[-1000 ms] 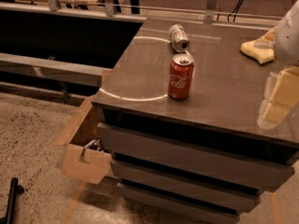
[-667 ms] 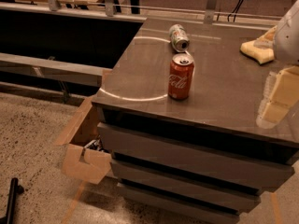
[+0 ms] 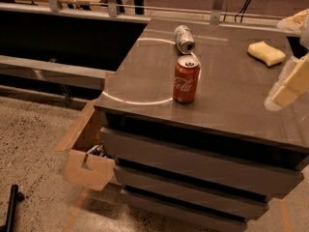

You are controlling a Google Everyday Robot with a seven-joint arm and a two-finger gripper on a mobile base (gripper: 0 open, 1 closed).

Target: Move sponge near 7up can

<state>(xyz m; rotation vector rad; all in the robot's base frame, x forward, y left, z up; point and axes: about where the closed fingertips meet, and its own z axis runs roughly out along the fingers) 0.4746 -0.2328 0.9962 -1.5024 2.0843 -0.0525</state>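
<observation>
- Sponge (image 3: 266, 53) lies flat on the cabinet top (image 3: 231, 110), not lifted. From where I stand it sits just left of the gripper (image 3: 279, 64), in line with the gap between the two fingers.
- Gripper is at the right edge of the cabinet top, fingers spread wide, one (image 3: 294, 21) beyond the sponge and one (image 3: 287, 83) nearer than it. Nothing pinched. Neither finger touches the foam.
- 7up can (image 3: 184, 38) is well to the gripper's left, on its side, open end facing the Coca-Cola can (image 3: 186, 79), which stands upright just in front of it.
- Step in hand looks like the grasp: come down so the fingers straddle the sponge's short side, then close gently, since foam will squash.
- For the carry: lift clear of the top, travel left, and put down just right of the 7up can. It will roll if nudged, so stop short and keep clear of the Coca-Cola can.
</observation>
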